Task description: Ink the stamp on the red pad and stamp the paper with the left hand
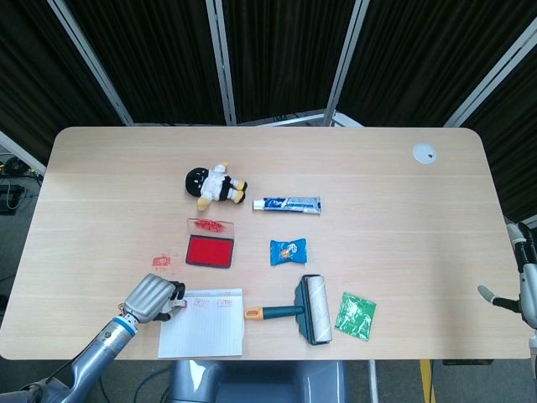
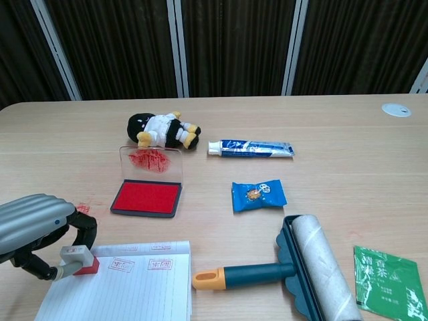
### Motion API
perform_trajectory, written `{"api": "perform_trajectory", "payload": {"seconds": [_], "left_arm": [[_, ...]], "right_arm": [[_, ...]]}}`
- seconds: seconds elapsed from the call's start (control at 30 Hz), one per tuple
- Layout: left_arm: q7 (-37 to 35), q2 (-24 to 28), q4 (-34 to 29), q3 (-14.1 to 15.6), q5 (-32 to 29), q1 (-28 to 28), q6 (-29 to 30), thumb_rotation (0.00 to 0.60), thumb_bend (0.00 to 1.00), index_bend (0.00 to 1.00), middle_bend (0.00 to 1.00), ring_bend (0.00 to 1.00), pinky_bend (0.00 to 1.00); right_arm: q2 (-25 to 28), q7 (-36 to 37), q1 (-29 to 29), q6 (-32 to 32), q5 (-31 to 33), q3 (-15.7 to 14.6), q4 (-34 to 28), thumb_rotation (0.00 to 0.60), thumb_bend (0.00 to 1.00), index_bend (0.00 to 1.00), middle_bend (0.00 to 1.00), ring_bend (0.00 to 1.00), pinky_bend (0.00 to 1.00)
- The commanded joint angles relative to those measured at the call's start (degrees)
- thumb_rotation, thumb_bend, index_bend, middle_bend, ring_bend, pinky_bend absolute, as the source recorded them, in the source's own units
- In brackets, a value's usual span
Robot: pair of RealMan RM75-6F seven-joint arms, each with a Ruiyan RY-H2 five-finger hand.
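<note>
My left hand point(image 2: 37, 227) fingers point(image 2: 83, 224) grasp the stamp point(image 2: 79, 259), pressed on the paper point(image 2: 127, 287) at its 10 o'clock corner. Red pad point(image 2: 147, 198) sits at 12 o'clock. I think stamping is underway; next I lift straight up. My right hand point(image 1: 518, 290) grasps nothing.

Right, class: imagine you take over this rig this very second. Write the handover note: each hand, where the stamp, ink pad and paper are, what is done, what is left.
Left hand: holds the stamp, its red face down at the top left corner of the paper.
Right hand: off at the table's right edge, holding nothing; its fingers are spread open.
Red ink pad: lid up, behind the paper.
Done: two red prints already sit on the paper's top line.
Left: whether this press has landed cannot be told; lift the stamp and check.
</note>
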Motion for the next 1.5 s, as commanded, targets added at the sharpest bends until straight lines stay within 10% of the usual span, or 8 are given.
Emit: {"api": "perform_trajectory", "payload": {"seconds": [0.03,1.07,1.5], "left_arm": [[0.0,-0.1,0.0,0.0,0.0,0.0,-0.1,0.600,0.45,0.64,0.57,0.80,0.93],[-6.6,10.7,-11.3,-4.2,0.9,-1.1,4.2,0.600,0.45,0.64,0.56,0.80,0.92],[-7.9,10.4,-3.9,-7.9,-7.1,-3.9,-2.6,0.600,0.45,0.63,0.55,0.79,0.92]], "right_arm": [[0.0,0.0,0.0,0.0,0.1,0.0,0.0,0.600,0.00,0.00,0.00,0.00,0.00],[-0.5,-1.1,0.1,-0.1,0.2,-0.1,0.2,0.600,0.00,0.00,0.00,0.00,0.00],[-1.2,-2.4,0.4,-0.8,0.8,-0.2,0.6,0.600,0.00,0.00,0.00,0.00,0.00]]}}
